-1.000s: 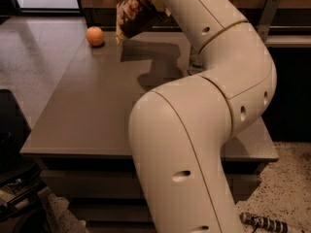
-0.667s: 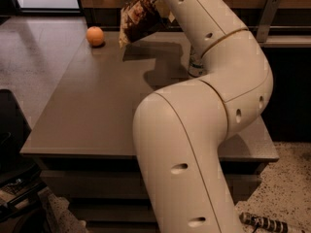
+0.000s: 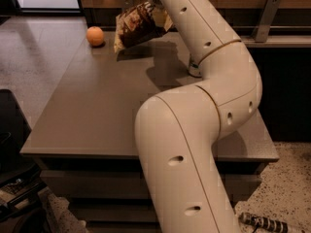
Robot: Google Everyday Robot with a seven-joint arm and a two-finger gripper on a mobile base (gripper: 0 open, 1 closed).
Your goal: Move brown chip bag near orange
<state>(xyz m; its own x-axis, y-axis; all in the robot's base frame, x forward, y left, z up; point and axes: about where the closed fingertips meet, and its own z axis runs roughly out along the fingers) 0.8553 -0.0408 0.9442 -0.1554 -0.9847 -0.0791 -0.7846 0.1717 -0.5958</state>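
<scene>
The brown chip bag [image 3: 136, 25] hangs tilted just above the far end of the grey table [image 3: 97, 106], with its shadow on the top beneath it. My gripper [image 3: 154, 8] is shut on the bag's upper right end, and my own arm mostly hides it. The orange [image 3: 95, 35] rests on the table's far left corner, a short way left of the bag and not touching it.
My large cream arm [image 3: 194, 130] crosses the right half of the view. A soda can [image 3: 193, 71] peeks out behind it on the table. A wall with a metal bracket [image 3: 265, 18] runs along the back. The table's left edge drops to speckled floor.
The bag has sunk slightly toward the table while staying right of the orange. My arm's lower links have swung a little to the left. The orange has not moved.
</scene>
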